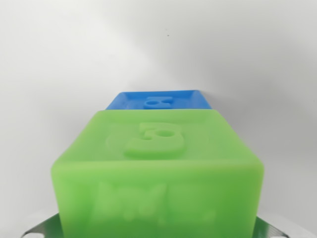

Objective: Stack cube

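Observation:
A large green cube (157, 168) with a raised figure on its top fills the lower middle of the wrist view, very close to the camera. Metal parts of my gripper (157, 234) show at the bottom edge on both sides of the cube, flush against its lower flanks, so the gripper appears shut on it. The fingertips themselves are hidden by the cube. Right behind the green cube sits a blue cube (159, 100). Only the blue cube's top face, with a raised figure, shows; the rest is hidden behind the green one.
A plain white surface (59, 59) shows above and beside both cubes, with a soft shadow to the right of them.

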